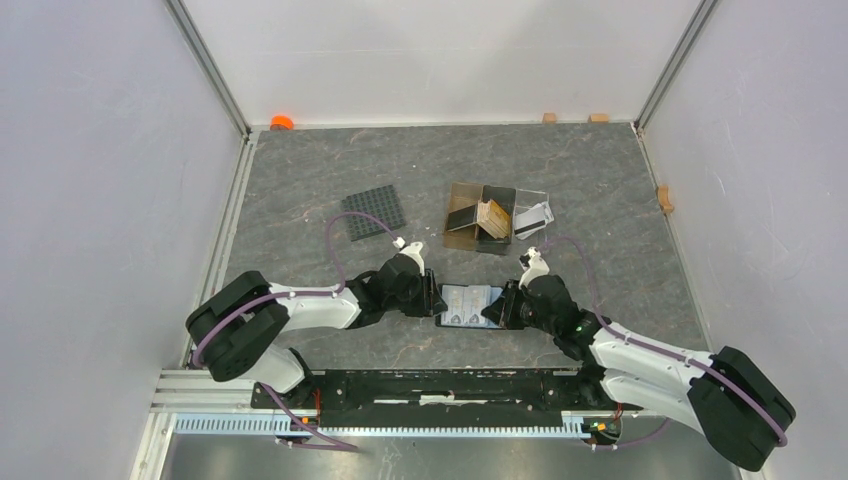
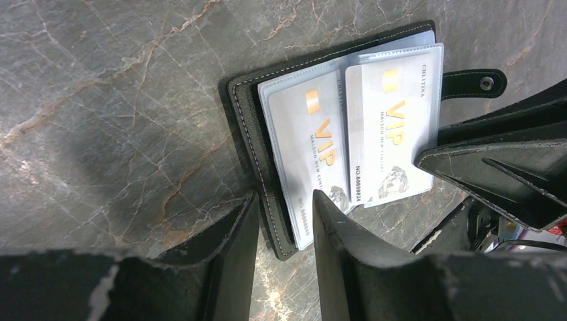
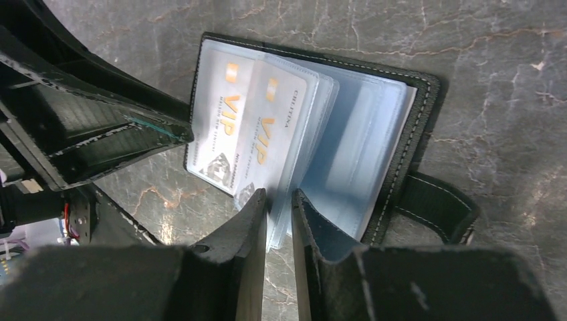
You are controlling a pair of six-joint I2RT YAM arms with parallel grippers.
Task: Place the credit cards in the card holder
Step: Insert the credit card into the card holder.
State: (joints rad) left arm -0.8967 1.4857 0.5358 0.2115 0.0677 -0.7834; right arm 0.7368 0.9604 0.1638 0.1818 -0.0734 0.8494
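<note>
- Here, farthest left, a black gridded mat (image 1: 375,212) is lying flat on the grey marbled table (image 1: 300,170), well apart from the arms.
- The left gripper (image 2: 284,200) is reaching in low over the table. Its fingers (image 2: 231,231) are standing apart and straddling the stitched edge of the card holder (image 2: 249,127). Whether they are pressing on it I cannot tell.
- The card holder is lying open on the table between the two grippers, its pale blue inside facing up and its strap tab (image 2: 476,83) sticking out past one cover edge.
- Two whitish VIP cards (image 2: 394,127) are sitting in its clear sleeves (image 3: 348,147), side by side and overlapping slightly.
- Behind the holder, a brown translucent box (image 1: 460,196) is holding tan cards (image 1: 493,218) that are leaning on edge.
- The right gripper (image 3: 277,197) is pinching the loose sleeves, its fingers (image 3: 244,231) standing nearly together with the sleeve edges between them.
- Just right of the box, a clear tray (image 1: 546,198) is holding pale cards (image 1: 533,216).
</note>
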